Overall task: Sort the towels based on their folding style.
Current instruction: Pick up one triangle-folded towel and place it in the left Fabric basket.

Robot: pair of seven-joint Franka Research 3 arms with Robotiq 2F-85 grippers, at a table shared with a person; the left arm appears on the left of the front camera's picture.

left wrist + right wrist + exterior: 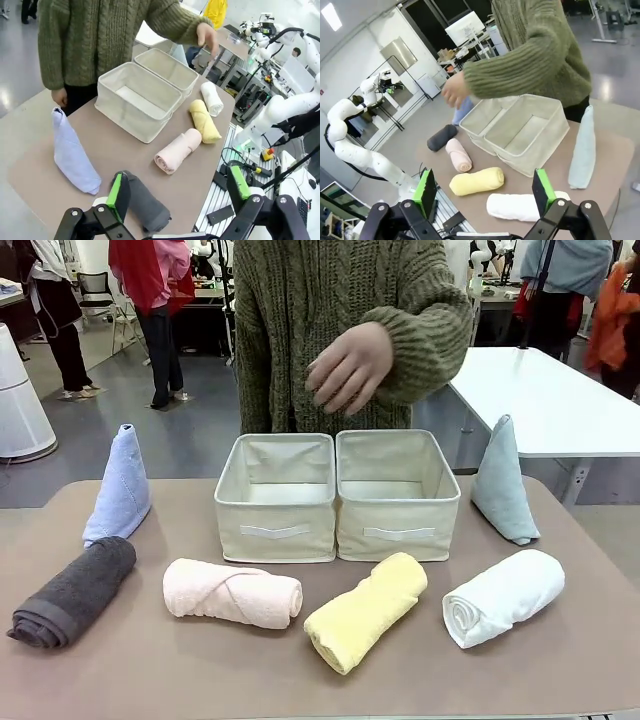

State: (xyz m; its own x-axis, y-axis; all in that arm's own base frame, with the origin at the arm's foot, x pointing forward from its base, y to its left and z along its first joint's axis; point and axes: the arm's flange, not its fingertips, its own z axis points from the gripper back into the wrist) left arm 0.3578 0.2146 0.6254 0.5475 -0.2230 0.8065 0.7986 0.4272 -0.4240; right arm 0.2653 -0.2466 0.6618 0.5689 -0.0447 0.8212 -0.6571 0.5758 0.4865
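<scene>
Six towels (232, 593) lay unsorted, left pincer (177, 189) and right pincer (483, 186) spread empty; a reach over the bins (275, 532) could have struck the person's hand (350, 367).

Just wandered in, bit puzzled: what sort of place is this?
Likely a robotics lab: a white robot arm beside the table, a monitor behind, and towels set out by fabric bins.

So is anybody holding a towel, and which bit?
Nothing is held. The left end effector and right end effector are open and empty; the person's hand is empty above the bins.
</scene>
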